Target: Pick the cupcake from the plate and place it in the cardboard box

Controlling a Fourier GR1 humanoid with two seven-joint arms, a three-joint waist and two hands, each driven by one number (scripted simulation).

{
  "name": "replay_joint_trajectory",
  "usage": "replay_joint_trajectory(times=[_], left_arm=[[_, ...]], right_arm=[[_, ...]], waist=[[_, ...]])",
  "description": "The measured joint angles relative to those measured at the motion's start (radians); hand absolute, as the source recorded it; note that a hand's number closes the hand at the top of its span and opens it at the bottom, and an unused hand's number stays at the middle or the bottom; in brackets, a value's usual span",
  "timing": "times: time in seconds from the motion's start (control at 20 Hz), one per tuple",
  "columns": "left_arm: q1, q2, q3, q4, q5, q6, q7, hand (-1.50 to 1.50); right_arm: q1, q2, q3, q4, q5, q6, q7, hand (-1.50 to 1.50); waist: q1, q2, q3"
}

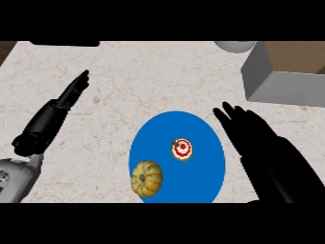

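A blue plate [193, 126] lies on the counter at the lower middle. On it sits a small cupcake [182, 149] with white icing and red on top, right of the plate's middle. A yellow-brown round food item [147, 177] rests on the plate's lower left part. The cardboard box [291, 71] stands open at the upper right, grey outside and brown inside. My right hand [263, 143] hovers just right of the plate, open, fingers straight and pointing up-left, apart from the cupcake. My left hand [55, 112] rests open at the left, fingers up.
The marbled counter [123, 81] stretches across the view, with a dark edge strip at the far left. A grey round object [235, 45] shows at the top beside the box. A black object [65, 43] lies along the top left edge.
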Motion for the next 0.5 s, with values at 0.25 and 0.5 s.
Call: replay_joint_trajectory(times=[0.25,0.5], left_arm=[[-0.002,-0.003,0.008,0.008,-0.003,-0.008,-0.006,0.00],[0.008,-0.008,0.018,0.015,-0.008,-0.009,-0.016,0.00]], right_arm=[[-0.117,0.130,0.074,0.123,-0.025,0.045,0.075,-1.50],[-0.189,0.259,0.109,0.236,-0.037,0.064,0.129,-1.50]], waist=[[-0.003,-0.002,0.000],[-0.015,-0.004,0.002]])
